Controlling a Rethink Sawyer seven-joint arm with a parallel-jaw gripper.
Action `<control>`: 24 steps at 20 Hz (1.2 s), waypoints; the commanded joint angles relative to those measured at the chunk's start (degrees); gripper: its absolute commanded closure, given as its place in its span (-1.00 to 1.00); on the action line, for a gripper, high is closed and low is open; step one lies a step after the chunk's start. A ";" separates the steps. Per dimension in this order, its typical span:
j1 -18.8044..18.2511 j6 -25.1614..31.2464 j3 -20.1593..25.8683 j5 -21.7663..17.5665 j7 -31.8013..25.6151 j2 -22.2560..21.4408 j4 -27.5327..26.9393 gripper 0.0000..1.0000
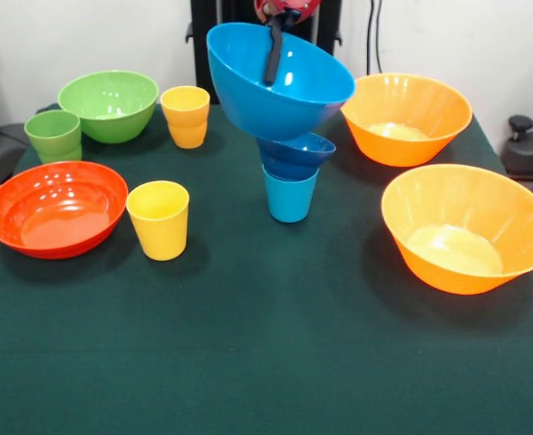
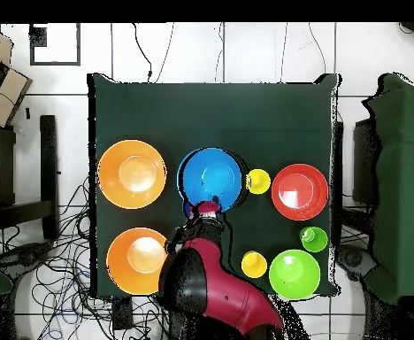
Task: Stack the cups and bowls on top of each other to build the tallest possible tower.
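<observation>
1. Gripper reaching down from the top edge in the front view; one dark finger inside the medium light blue bowl, against its far wall. Second finger hidden behind the rim, so apparently clamped on that rim, though contact not fully visible.
2. Medium light blue bowl tilted steeply, mouth turned toward the camera's right, held over the small dark blue bowl.
3. Dark blue bowl seated on the upright light blue cup; together the tower, near table centre.
4. Overhead: red arm extending from the base to the blue bowl.
5. Left of the tower, front view: yellow cup just beside the red-orange bowl; farther back, second yellow cup, green bowl, green cup.
6. Right: two large orange bowls, one far, one near.
7. All on the dark green table.
</observation>
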 commanded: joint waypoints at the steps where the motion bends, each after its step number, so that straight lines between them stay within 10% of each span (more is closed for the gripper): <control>1: -1.31 1.81 6.54 0.39 14.02 -1.29 2.22 1.00; 24: 0.03 0.01 7.26 2.96 15.71 -0.22 2.47 1.00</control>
